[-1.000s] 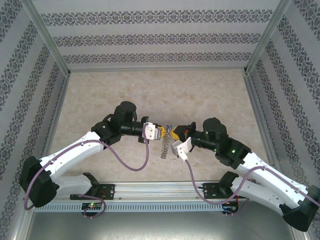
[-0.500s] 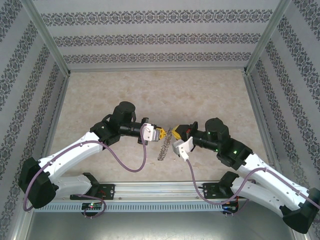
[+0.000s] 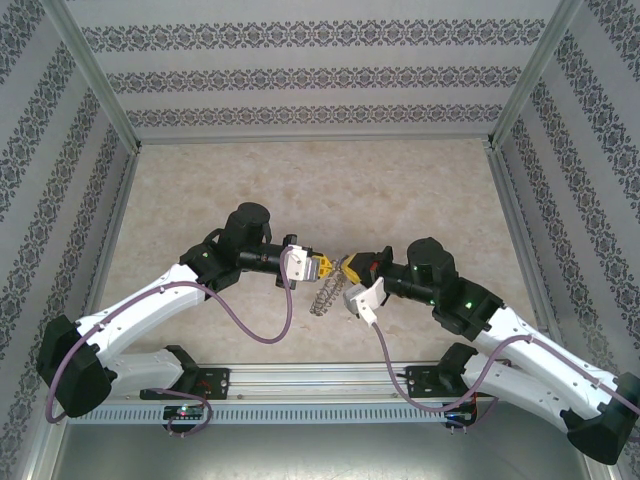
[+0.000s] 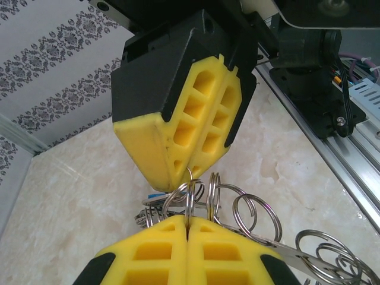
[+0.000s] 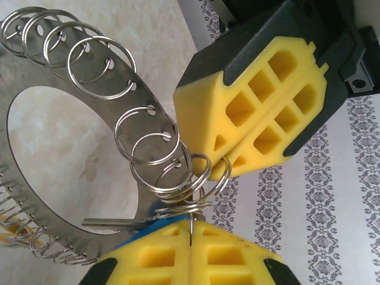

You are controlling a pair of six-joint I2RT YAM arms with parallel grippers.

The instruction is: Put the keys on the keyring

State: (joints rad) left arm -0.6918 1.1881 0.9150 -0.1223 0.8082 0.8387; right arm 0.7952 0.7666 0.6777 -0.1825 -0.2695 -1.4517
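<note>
The keyring (image 3: 322, 297) hangs between my two grippers, a grey metal band (image 5: 59, 231) fringed with wire loops. My left gripper (image 3: 323, 266) is shut on one thin wire loop (image 4: 189, 202), which runs into the seam of its yellow fingertips. My right gripper (image 3: 350, 268) faces it tip to tip and is shut on another loop (image 5: 191, 221). A key with a blue head (image 5: 141, 236) lies against the right gripper's fingers, its metal shaft pointing left across the band. The same blue head (image 4: 157, 195) peeks out behind the loops in the left wrist view. The right gripper's fingers (image 4: 190, 119) loom close above.
The marbled beige table (image 3: 300, 190) is walled by patterned panels and aluminium posts (image 3: 510, 200). A metal rail (image 3: 320, 385) with both arm bases runs along the near edge. Purple cables (image 3: 270, 330) loop from each wrist.
The two grippers have drawn a little closer, tip to tip. The hanging keyring has swung slightly left beneath them. Both stay shut.
</note>
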